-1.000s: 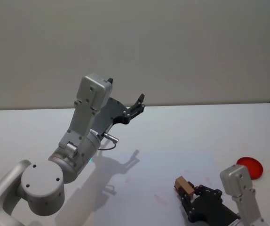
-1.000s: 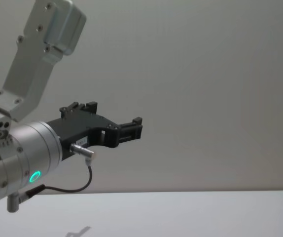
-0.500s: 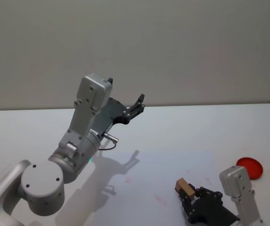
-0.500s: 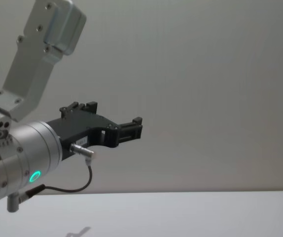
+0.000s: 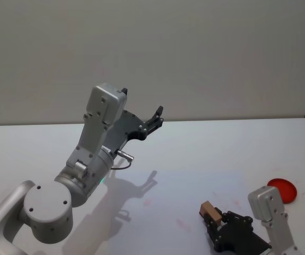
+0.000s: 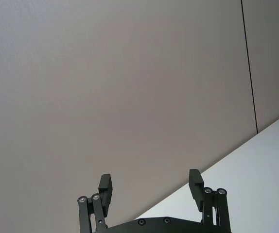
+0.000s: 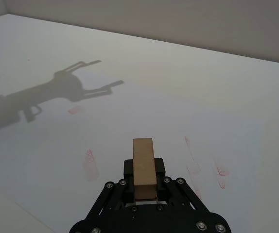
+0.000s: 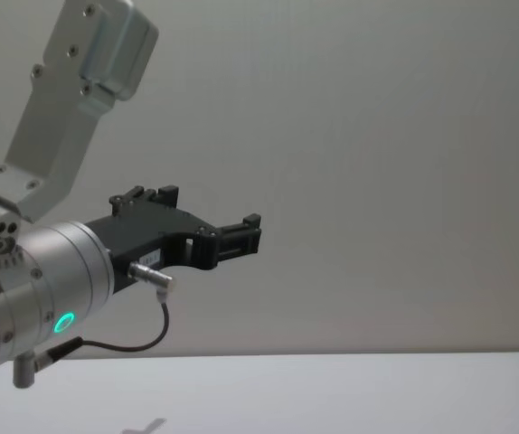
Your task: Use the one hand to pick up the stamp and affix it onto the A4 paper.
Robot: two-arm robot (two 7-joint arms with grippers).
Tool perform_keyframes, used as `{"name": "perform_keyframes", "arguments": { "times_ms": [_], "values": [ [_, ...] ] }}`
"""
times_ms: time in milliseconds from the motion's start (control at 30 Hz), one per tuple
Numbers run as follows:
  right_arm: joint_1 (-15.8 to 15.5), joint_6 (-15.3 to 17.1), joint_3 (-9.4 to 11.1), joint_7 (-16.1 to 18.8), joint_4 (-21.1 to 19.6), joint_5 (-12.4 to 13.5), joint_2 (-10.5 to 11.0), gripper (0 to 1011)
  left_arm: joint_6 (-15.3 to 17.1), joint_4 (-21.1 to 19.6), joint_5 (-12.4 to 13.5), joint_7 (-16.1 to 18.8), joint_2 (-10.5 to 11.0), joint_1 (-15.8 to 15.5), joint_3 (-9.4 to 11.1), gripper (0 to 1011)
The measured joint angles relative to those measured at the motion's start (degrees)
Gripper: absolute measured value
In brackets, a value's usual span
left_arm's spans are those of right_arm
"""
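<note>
The stamp [image 5: 209, 211] is a small wooden block, and my right gripper [image 5: 214, 223], the matte-black hand, is shut on it near the table's front right. The right wrist view shows the stamp [image 7: 144, 159] upright between the jaws of that gripper [image 7: 144, 187], down on the A4 paper [image 7: 130, 111]. The white sheet [image 5: 184, 188] lies flat on the white table and bears faint red prints [image 7: 90, 164]. My left gripper [image 5: 155, 119] is raised high at the back left, open and holding nothing; it also shows in the left wrist view [image 6: 149, 187] and the chest view [image 8: 246, 233].
A red round pad [image 5: 282, 189] lies on the table at the right, beside my right arm. The left arm's grey elbow and wrist [image 5: 89, 170] fill the near left. The table [image 5: 221, 143] is white, with a plain wall behind.
My right gripper has drifted slightly back toward the robot with the stamp in it. The left arm has not moved.
</note>
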Motion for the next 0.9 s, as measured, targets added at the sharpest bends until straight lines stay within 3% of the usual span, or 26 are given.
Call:
{"name": "perform_keyframes", "arguments": {
  "times_ms": [600,900],
  "values": [
    [-0.2,1.3,0.2,-0.3,-0.1,-0.2,0.1,220,0.0,0.0,0.0,0.0,0.0,0.0,0.0,1001],
    [-0.4,2.5,0.4,-0.5,-1.5,1.6,0.1,220,0.0,0.0,0.0,0.0,0.0,0.0,0.0,1001]
  ]
}}
